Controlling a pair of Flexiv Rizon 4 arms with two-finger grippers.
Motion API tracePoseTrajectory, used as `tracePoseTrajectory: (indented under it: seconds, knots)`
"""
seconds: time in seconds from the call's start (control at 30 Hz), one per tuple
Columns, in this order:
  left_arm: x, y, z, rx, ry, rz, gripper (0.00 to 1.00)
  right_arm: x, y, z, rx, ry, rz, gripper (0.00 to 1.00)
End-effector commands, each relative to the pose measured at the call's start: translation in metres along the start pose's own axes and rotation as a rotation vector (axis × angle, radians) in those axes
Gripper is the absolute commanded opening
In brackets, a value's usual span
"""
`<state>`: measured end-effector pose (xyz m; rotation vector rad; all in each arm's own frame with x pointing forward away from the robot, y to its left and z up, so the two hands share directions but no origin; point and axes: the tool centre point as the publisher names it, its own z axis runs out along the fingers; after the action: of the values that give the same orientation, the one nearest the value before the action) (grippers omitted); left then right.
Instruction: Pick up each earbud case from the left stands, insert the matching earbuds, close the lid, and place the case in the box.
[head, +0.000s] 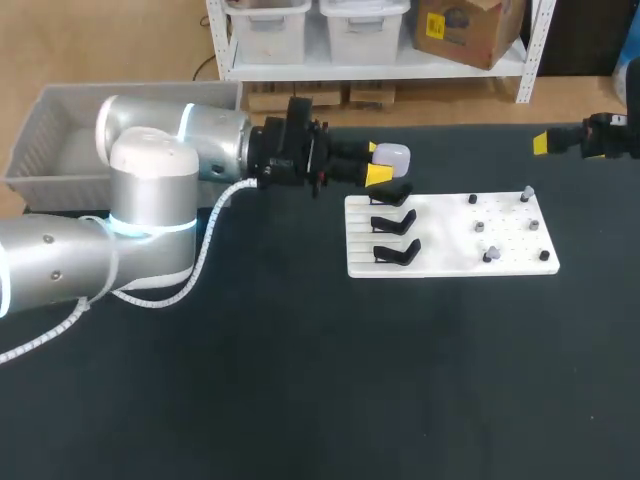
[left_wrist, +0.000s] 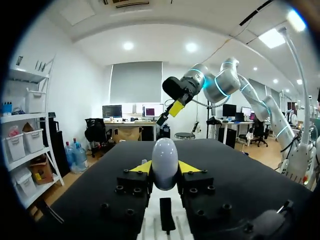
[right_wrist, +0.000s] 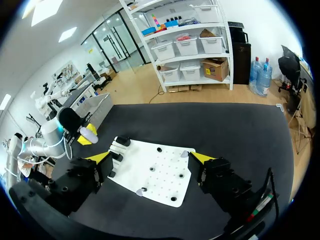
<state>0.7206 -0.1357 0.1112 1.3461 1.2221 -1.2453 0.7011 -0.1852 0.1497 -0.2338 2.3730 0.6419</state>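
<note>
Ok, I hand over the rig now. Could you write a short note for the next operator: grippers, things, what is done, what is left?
Left gripper: shut on the earbud case, held in the air near the stands. The lid looks closed.
Right gripper: open, empty, at the table's right side.
Stands: three on the white board, no case on them.
Earbuds: on the board's right part.
Done: one case picked up.
Left: insert earbuds, close lid, place case in the gray box.

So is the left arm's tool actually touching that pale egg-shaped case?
Touching. In the left wrist view the left tool has the case squeezed between both yellow tips, with no gap on either side.
</note>
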Motion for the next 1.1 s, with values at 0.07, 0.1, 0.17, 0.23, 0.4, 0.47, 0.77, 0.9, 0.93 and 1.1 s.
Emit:
tracePoseTrajectory:
  seconds: [0.07,0.1,0.17,0.23,0.4,0.47,0.77,0.9,0.93,1.1]
  knots:
    - [0.0,-0.02,0.0,-0.162,-0.003,-0.003,0.0,0.0,0.0,0.0,0.0,0.0,0.0,1.0]
    - [0.0,-0.022,0.001,-0.163,-0.003,-0.005,0.0,0.0,0.0,0.0,0.0,0.0,0.0,1.0]
    - [0.0,-0.024,0.002,-0.163,-0.004,-0.013,0.0,0.0,0.0,0.0,0.0,0.0,0.0,1.0]
    - [0.0,-0.026,0.002,-0.163,-0.012,-0.02,0.0,0.0,0.0,0.0,0.0,0.0,0.0,1.0]
    - [-0.001,-0.028,0.0,-0.15,-0.039,-0.022,0.0,0.0,0.0,0.0,0.0,0.0,0.0,1.0]
    - [-0.001,-0.028,0.0,-0.15,-0.039,-0.022,0.0,0.0,0.0,0.0,0.0,0.0,0.0,1.0]
    - [-0.001,-0.028,0.0,-0.15,-0.039,-0.022,0.0,0.0,0.0,0.0,0.0,0.0,0.0,1.0]
    - [-0.002,-0.033,-0.004,-0.126,-0.033,-0.025,0.0,0.002,0.001,-0.002,0.001,-0.007,0.0,1.0]
    - [-0.002,-0.035,-0.005,-0.113,-0.03,-0.024,0.0,0.005,0.004,-0.004,-0.001,-0.008,-0.001,1.0]
    - [0.005,-0.042,-0.004,-0.067,-0.03,-0.029,0.0,0.024,0.027,-0.017,-0.052,-0.017,-0.03,1.0]
